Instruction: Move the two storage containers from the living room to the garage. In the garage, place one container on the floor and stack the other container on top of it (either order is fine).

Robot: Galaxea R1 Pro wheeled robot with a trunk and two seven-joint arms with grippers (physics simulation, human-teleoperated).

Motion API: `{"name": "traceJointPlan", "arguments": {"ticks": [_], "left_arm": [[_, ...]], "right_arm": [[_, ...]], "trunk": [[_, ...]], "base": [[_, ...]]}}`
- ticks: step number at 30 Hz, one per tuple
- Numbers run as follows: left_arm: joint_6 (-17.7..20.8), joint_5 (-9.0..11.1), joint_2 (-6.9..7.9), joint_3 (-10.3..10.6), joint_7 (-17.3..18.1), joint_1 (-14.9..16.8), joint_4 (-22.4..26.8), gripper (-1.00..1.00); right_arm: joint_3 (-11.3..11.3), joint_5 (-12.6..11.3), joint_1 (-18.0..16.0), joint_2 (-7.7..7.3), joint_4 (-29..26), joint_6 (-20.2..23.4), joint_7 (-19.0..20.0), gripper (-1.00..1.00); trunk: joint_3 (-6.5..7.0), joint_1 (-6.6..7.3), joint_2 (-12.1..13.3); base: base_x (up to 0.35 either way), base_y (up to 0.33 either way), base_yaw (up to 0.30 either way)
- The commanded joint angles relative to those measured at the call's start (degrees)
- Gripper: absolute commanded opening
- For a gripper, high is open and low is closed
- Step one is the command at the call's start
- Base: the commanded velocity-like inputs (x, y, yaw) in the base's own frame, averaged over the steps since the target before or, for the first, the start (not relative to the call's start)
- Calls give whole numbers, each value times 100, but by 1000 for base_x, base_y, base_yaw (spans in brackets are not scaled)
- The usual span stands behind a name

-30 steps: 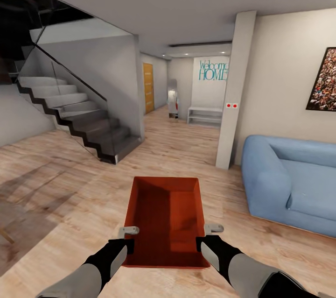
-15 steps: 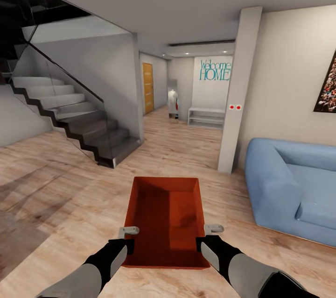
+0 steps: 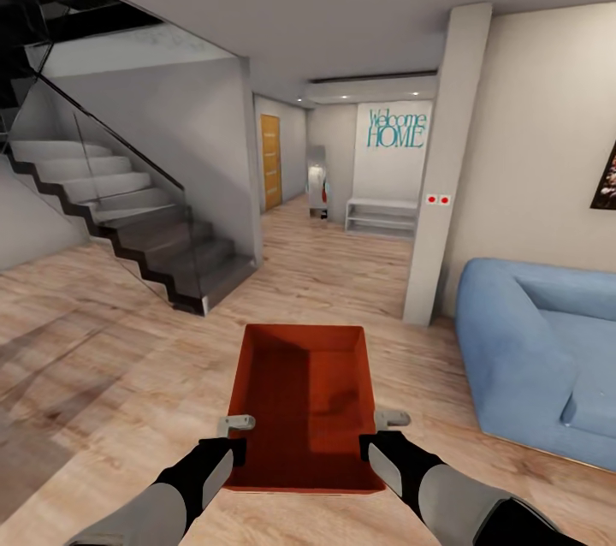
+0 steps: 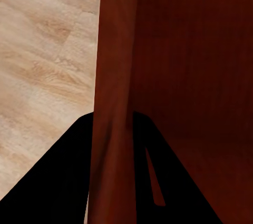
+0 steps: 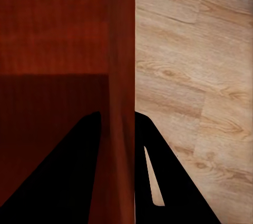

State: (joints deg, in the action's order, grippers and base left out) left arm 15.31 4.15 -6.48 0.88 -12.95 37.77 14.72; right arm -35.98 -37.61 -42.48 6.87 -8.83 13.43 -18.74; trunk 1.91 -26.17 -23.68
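I carry one orange-red storage container [image 3: 306, 396] in front of me, above the light wood plank flooring of the living room. My left gripper [image 3: 233, 443] is shut on its left wall near the rear corner. My right gripper [image 3: 376, 442] is shut on its right wall. In the left wrist view the container's wall [image 4: 112, 103] runs between the two black fingers [image 4: 58, 182]. The right wrist view shows the same: the container wall [image 5: 122, 76] pinched between dark fingers [image 5: 174, 182]. The bin is empty inside.
A dark staircase with glass railing [image 3: 145, 229] rises at the left. A blue sofa [image 3: 539, 349] stands at the right, next to a white pillar [image 3: 445, 169]. Between them a hallway leads to a wooden door [image 3: 270, 161] and a "Welcome HOME" wall [image 3: 396, 128].
The whole view has shifted: staircase slid left, pillar and sofa slid right and grew, so the camera has moved forward. The container and both grippers keep the same hold.
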Motion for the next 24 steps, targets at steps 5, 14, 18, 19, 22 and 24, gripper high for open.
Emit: {"name": "traceJointPlan", "arguments": {"ticks": [5, 14, 18, 19, 22, 24], "left_arm": [[51, -50, 24, 17, -67, -7, -4, -100], [51, -49, 24, 17, -67, -7, -4, -100], [51, -48, 24, 17, -67, -7, -4, -100], [51, -48, 24, 19, -67, -7, -4, -100], [51, -50, 24, 20, -67, -7, -4, -100], [51, -50, 24, 18, -67, -7, -4, -100]], "right_arm": [[33, 192, -6, -10, -13, -200, -59, -100], [34, 192, -6, -10, -13, -200, -59, -100], [30, 192, -6, -10, -13, -200, -59, -100], [30, 192, -6, -10, -13, -200, -59, -100], [29, 192, -6, -10, -13, -200, -59, -100], [29, 192, -6, -10, -13, -200, -59, -100]], "trunk": [[-2, -5, -4], [-2, -5, -4], [-2, -5, -4], [-2, -5, -4], [-2, -5, -4], [-2, -5, -4]], "base": [[322, 0, 0], [322, 0, 0], [322, 0, 0], [322, 0, 0], [322, 0, 0], [322, 0, 0]]}}
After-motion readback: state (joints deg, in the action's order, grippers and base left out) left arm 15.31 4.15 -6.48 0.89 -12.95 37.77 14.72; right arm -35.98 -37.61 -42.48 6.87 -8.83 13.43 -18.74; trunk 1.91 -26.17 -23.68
